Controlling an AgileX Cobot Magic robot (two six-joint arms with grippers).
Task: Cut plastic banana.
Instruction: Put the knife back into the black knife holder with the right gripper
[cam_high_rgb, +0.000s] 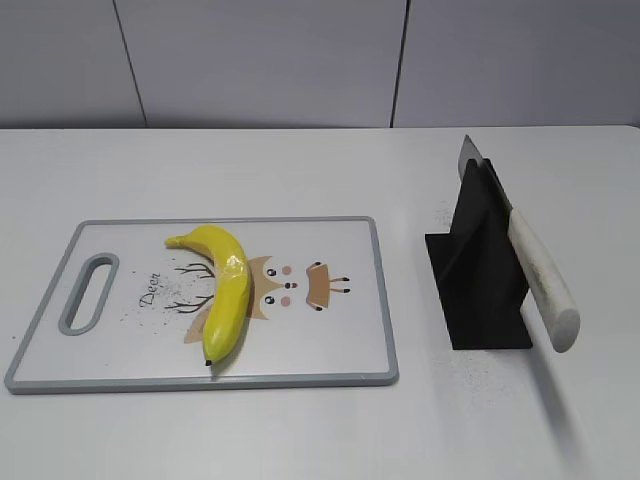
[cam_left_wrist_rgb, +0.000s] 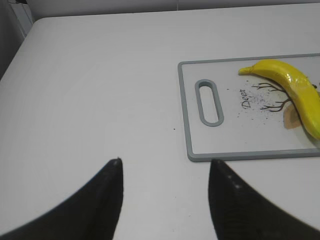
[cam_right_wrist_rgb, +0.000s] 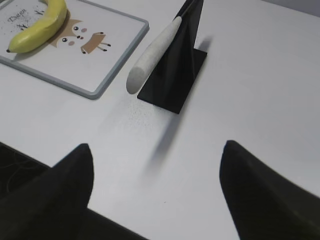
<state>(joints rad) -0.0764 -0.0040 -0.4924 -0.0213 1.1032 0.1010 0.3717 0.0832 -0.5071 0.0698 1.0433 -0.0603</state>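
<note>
We see both pincers apart, empty — left pincer (cam_left_wrist_rgb: 165, 165), right pincer (cam_right_wrist_rgb: 155, 150). Plastic banana (cam_high_rgb: 224, 288) lies on cutting board (cam_high_rgb: 340, 350); knife (cam_high_rgb: 537, 270) racked handle-out for grabbing.

The light is bright and even from above, with soft pale shadows under the knife (cam_high_rgb: 538, 270) and its black stand (cam_high_rgb: 478, 270), a small shine on the yellow plastic banana (cam_high_rgb: 222, 286), and dark, blurry gripper fingers (cam_right_wrist_rgb: 55, 195) up close
</note>
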